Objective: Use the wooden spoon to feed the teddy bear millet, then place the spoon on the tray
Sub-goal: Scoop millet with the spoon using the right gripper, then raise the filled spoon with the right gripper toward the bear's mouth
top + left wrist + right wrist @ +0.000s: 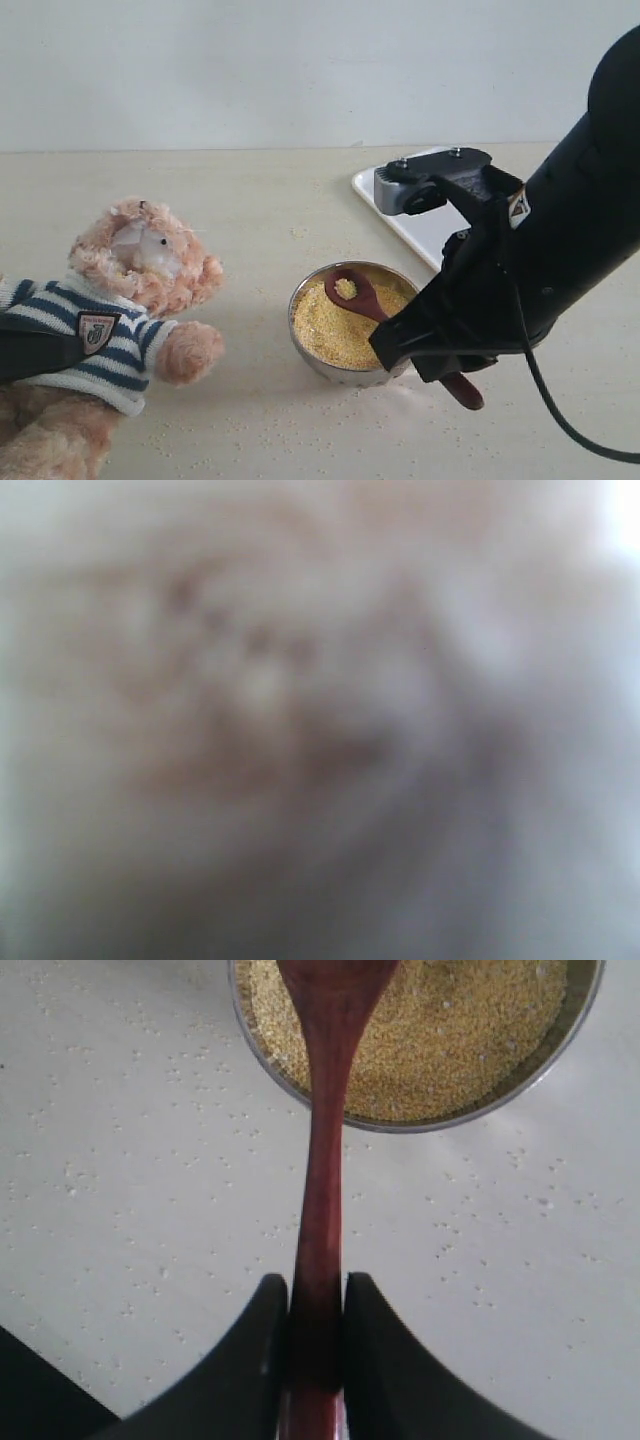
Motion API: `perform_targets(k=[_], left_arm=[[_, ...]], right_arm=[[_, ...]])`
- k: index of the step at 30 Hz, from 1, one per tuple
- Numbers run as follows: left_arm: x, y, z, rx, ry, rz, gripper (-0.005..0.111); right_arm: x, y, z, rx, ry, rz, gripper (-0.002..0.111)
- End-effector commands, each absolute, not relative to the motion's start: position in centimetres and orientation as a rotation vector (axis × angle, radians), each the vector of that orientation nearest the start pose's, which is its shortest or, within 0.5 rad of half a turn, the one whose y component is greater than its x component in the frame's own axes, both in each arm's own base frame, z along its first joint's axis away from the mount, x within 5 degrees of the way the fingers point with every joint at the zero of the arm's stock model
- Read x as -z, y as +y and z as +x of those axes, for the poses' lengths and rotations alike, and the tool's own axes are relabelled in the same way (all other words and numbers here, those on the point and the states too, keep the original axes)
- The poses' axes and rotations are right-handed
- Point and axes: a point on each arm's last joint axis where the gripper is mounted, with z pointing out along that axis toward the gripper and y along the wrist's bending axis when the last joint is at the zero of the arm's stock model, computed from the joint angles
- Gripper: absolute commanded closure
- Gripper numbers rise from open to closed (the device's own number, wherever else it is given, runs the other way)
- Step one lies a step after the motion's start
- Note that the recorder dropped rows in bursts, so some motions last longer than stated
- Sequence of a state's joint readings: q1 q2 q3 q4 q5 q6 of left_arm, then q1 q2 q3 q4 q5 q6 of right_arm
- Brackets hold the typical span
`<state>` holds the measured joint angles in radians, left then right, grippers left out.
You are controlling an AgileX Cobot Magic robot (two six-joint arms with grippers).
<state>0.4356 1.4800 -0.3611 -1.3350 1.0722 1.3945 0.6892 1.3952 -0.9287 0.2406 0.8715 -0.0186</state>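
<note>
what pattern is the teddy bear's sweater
The teddy bear has a sweater in navy-and-white stripes, with a shield badge; exterior view shows it best.

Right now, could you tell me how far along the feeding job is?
Done: the right tool grips the wooden spoon by its handle, and its scoop holds some millet. In hand: the loaded spoon sits over the steel bowl. Left: carrying it to the teddy bear, then laying the spoon on the tray.

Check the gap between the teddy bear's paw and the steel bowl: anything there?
Exterior view: nothing stands between the teddy bear and the steel bowl, just bare tabletop; stray millet grains lie nearer the camera.
</note>
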Motion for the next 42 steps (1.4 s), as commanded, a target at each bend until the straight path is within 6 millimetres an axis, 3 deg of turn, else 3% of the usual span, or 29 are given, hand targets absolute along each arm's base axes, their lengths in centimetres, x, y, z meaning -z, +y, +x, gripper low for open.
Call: perform_targets(k=[1,11,21,34,42], left_arm=[[-15.9,-0.1,18.5,1.226,2.37,-0.09,0.102],[-15.9,-0.1,18.5,1.226,2.37,-0.09,0.102],[-15.9,-0.1,18.5,1.226,2.37,-0.09,0.102],[-15.9,-0.1,18.5,1.226,2.37,-0.09,0.102],[-15.9,-0.1,18.5,1.226,2.37,-0.09,0.102]], right_arm=[[-24.8,17.2,18.6,-0.423,2.765,-0.848,0.108],[-24.5,16.6,18.5,-0.323,2.765,-0.921,0.108],[-24.6,17.4,17.6,-0.221,2.715,-1.087,0.108],[-29.7,20.2,16.8,-0.223,2.584,-1.232,0.108],[-30.8,22.5,16.4,-0.145,2.536,-1.335,0.108]])
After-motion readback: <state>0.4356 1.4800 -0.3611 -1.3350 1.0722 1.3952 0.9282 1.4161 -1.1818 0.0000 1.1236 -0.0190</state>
